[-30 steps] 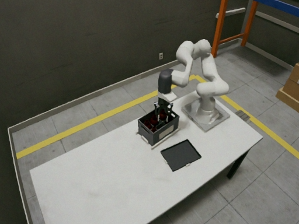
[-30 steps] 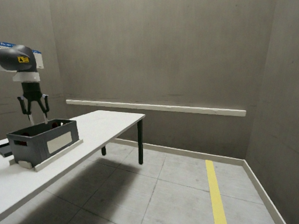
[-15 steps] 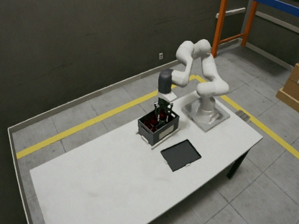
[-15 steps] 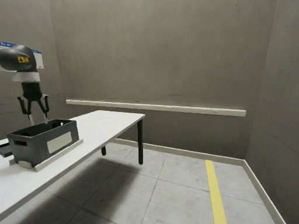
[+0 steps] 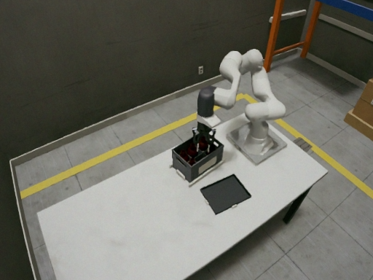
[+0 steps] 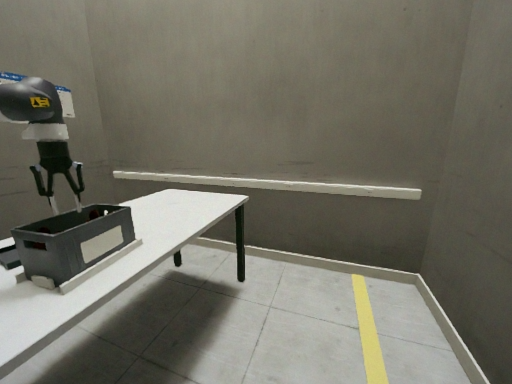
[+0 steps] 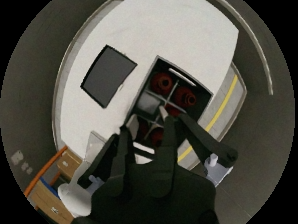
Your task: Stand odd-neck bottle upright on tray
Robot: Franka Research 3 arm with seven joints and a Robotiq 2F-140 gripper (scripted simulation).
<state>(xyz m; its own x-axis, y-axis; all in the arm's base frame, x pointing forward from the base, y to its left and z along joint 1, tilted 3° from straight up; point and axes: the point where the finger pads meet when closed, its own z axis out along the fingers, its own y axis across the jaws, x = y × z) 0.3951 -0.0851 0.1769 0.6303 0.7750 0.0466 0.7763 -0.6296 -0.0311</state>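
As the robot's open tool (image 5: 202, 149) (image 6: 67, 210) (image 7: 148, 115) hovers at a dark crate (image 5: 197, 170) (image 6: 35, 265) (image 7: 189, 75), fingertips apart with nothing gripped, reddish bottles stand in its compartments. To the right, nearer the onlooker, a black tray (image 5: 226, 194) (image 7: 108, 76) lies bare on the white tabletop (image 5: 120, 226) (image 6: 180, 205) (image 7: 165, 25).

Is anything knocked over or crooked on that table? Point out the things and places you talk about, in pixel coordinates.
Nothing looks wrong. The crate (image 5: 181, 166) (image 6: 55, 255) sits level, and the tray (image 5: 226, 194) (image 7: 108, 76) lies flat beside it. The red bottles I can see clearly (image 7: 161, 83) (image 7: 186, 96) stand upright. I see no spill.
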